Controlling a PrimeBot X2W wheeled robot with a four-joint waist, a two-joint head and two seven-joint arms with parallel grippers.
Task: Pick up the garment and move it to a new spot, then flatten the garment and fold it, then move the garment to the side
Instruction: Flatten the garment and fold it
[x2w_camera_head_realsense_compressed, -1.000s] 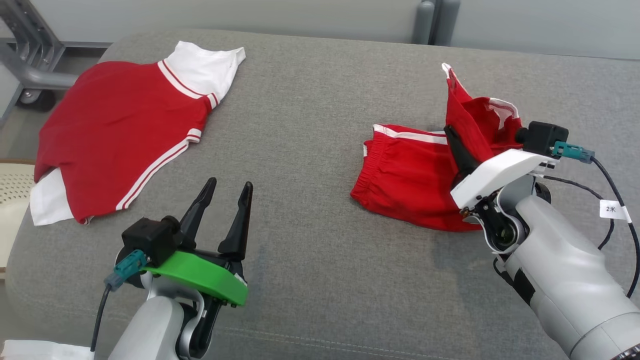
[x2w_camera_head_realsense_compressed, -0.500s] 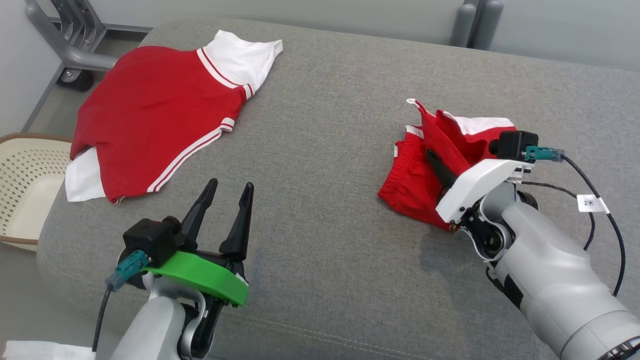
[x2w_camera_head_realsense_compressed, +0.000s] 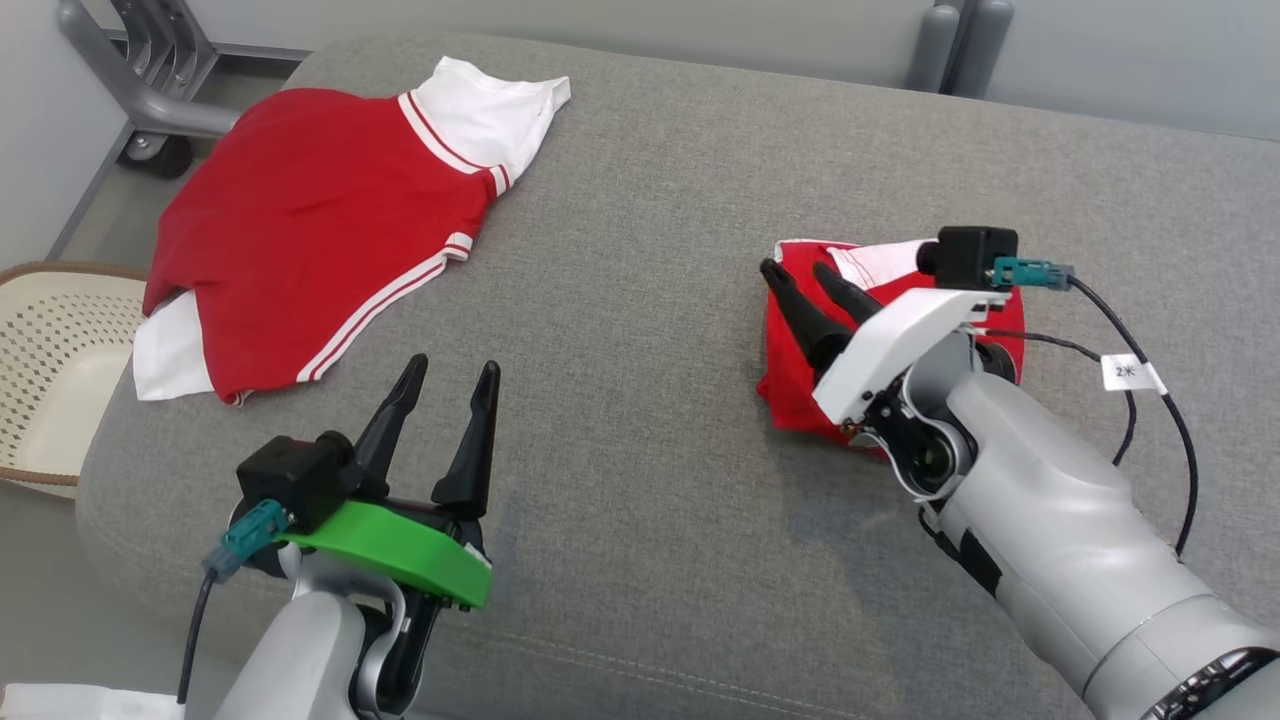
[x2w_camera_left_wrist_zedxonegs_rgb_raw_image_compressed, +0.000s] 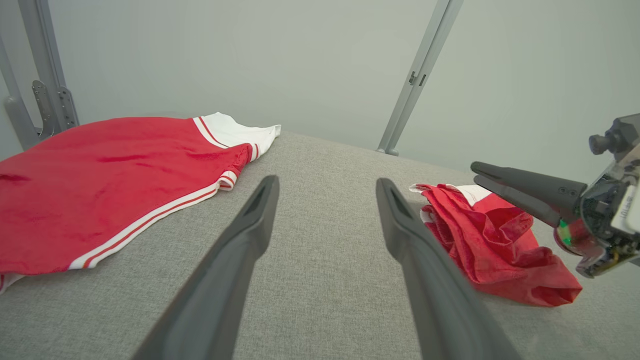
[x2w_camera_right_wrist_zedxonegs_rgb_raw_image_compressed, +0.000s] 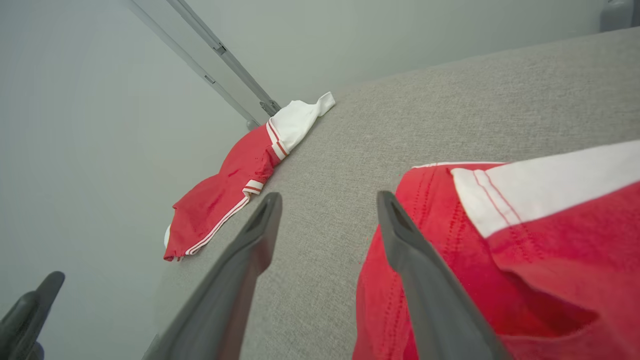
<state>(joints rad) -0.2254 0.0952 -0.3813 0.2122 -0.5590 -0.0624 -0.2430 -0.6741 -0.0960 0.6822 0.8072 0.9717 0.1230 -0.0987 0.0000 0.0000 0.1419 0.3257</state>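
Here, the right gripper (x2w_camera_head_realsense_compressed: 795, 267) is hovering just over the bunched red garment (x2w_camera_head_realsense_compressed: 788, 385) with its 2 fingers spread wide, gripping nothing. The garment is lying on the right of the grey cushion (x2w_camera_head_realsense_compressed: 640, 480), apparently at its new spot. The left gripper (x2w_camera_head_realsense_compressed: 452, 364) is idling wide open nearby, probably ready to help with flattening.

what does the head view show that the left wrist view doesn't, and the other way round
Head view adds the cream basket beside the grey cushion, the green mount on the left tool, and the tagged cable by the right arm. Left wrist view adds a low side look at the right tool poised over the crumpled red garment. Both share the flat red and white shirt, that garment, the cushion and both open tools.
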